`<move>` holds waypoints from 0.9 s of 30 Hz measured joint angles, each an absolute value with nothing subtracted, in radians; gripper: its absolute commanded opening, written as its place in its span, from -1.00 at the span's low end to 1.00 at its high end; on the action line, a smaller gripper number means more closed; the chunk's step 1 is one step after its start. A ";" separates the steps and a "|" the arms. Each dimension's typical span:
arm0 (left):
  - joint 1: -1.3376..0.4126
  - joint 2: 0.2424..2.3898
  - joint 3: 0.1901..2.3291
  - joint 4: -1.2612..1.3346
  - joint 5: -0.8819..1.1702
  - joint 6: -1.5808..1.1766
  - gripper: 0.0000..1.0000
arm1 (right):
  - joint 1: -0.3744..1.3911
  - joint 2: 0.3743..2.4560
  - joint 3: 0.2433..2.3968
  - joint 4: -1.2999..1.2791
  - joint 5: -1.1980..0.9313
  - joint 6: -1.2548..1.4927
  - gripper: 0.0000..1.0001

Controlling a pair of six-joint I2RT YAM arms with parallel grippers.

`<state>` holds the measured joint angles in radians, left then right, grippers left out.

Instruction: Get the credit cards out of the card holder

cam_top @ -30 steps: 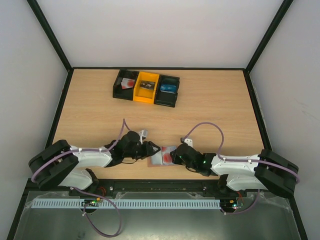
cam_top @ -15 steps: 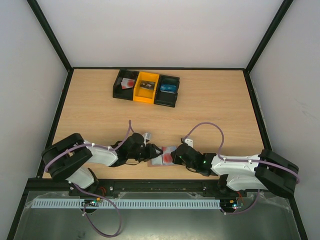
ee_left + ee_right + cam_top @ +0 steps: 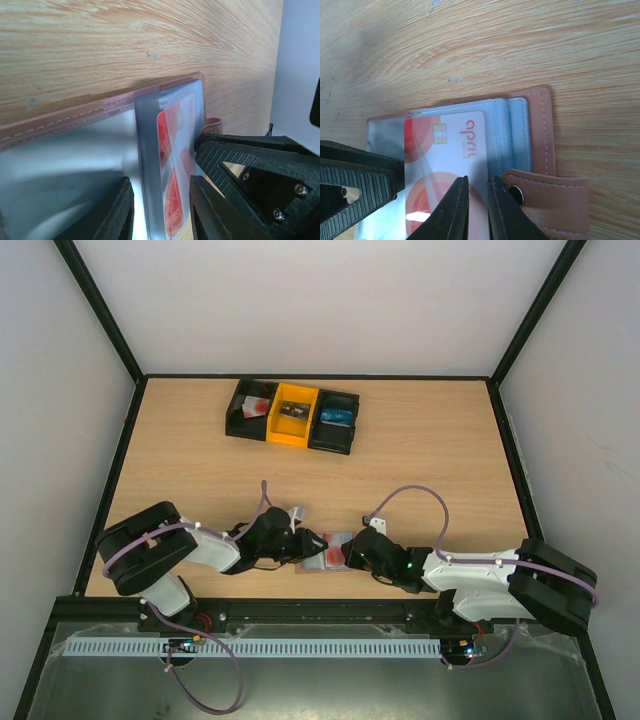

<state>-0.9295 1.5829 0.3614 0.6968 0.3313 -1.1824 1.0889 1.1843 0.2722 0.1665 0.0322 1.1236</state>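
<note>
Left gripper (image 3: 160,186): one, jaws apart over the card holder's (image 3: 543,131) clear pocket. Right gripper (image 3: 477,180): one, jaws nearly together over the reddish credit card (image 3: 451,136); grip unclear. Card holder: one, flat on the table (image 3: 420,450) between both grippers. Cards seen: one, its lower end cut off. Bins (image 3: 293,412): three, two black, one orange; contents indistinct.

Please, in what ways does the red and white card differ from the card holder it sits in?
The card is white with red shapes and a chip; the card holder has a brown rim and grey-blue pockets. The card is smaller than the card holder. The card sits in a pocket, while the card holder lies open on the table. Both are flat rectangles.
</note>
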 measured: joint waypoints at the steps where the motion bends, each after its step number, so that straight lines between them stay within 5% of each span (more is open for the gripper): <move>1: -0.929 1.586 0.362 0.700 0.331 -1.182 -0.35 | 1.089 1.184 0.272 0.168 0.032 1.124 -0.75; 7: -0.932 1.623 0.363 0.747 0.332 -1.188 -0.43 | 1.089 1.184 0.271 0.169 0.032 1.126 -0.75; 14: -0.933 1.664 0.355 0.833 0.340 -1.225 -0.94 | 1.089 1.183 0.268 0.172 0.032 1.127 -0.75; 27: -0.933 1.586 0.304 0.857 0.331 -1.244 -0.95 | 1.089 1.169 0.253 0.188 0.032 1.138 -0.74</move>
